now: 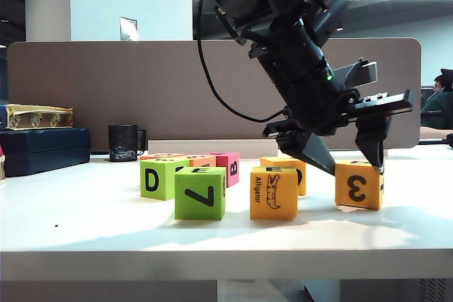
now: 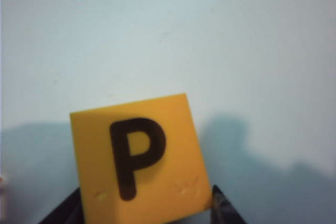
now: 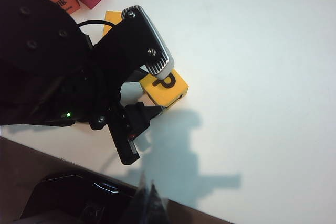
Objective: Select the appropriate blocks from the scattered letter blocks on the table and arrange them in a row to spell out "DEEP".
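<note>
Left gripper (image 1: 347,159) straddles the orange 3/P cube (image 1: 359,184) near the table's right end.

In the exterior view the left arm reaches down to that cube, one finger (image 1: 315,152) on its inner side and the other (image 1: 373,139) over its far top edge; the cube sits flat on the white table (image 1: 85,224). The left wrist view shows the P face (image 2: 139,156) between the two dark jaw tips, which are spread to about the cube's width; whether they press on it cannot be told. The green 7 cube (image 1: 200,192) and the orange alligator cube (image 1: 273,192) stand nearer the table's front edge, apart from each other. The right gripper (image 3: 148,203) hangs above the table; its jaws are shut on nothing.
</note>
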